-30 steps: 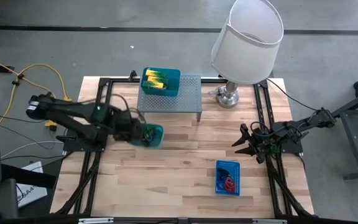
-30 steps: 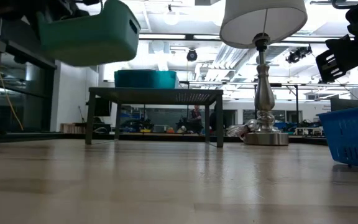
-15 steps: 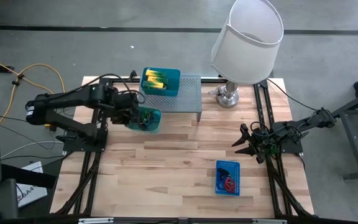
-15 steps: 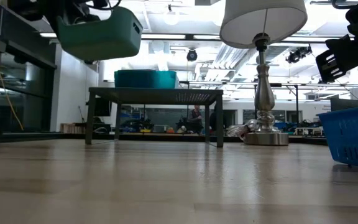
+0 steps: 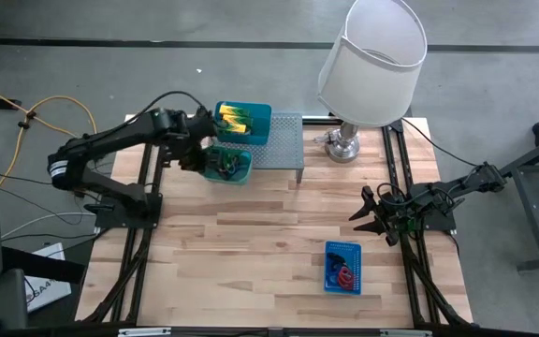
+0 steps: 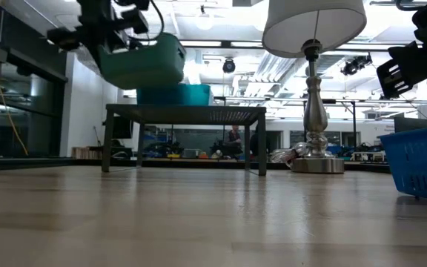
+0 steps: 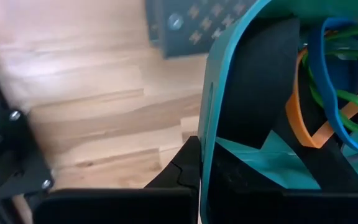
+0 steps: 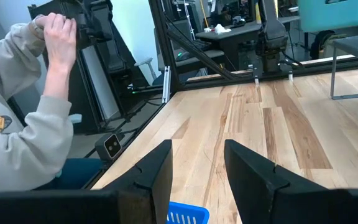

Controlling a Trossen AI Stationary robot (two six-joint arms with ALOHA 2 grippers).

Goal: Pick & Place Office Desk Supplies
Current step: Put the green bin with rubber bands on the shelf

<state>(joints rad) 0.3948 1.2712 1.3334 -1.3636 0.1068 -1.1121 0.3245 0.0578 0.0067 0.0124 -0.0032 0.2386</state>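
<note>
My left gripper (image 5: 210,159) is shut on a teal tray (image 5: 229,165) and carries it in the air just off the near left corner of the grey riser shelf (image 5: 284,145). Blue, orange and green band loops (image 7: 331,102) lie inside the tray. In the low view the tray (image 6: 143,63) hangs high above the table. A second teal tray (image 5: 242,123) with yellow-green blocks stands on the shelf. A blue mesh basket (image 5: 342,267) with red and dark loops rests on the table at the near right. My right gripper (image 5: 368,217) waits open at the right edge. My left gripper pinches one side wall of the teal tray (image 7: 211,118) at its rim, with one finger (image 7: 253,87) inside the tray and the other (image 7: 182,168) outside. The fingers come steeply from above. The tray hangs below them, slightly tilted, clear of table and shelf.
A lamp with a white shade (image 5: 372,56) stands at the far right beside the shelf. Bare wood (image 5: 251,243) lies in the table's middle and near left. A person in a grey sleeve (image 8: 23,124) sits beyond the table's edge in the right wrist view.
My left gripper has carried the teal tray toward the table's far edge, up to the shelf's near left corner, swinging and turning it on the way. The tray has stayed lifted clear, and my gripper has stayed shut on it.
</note>
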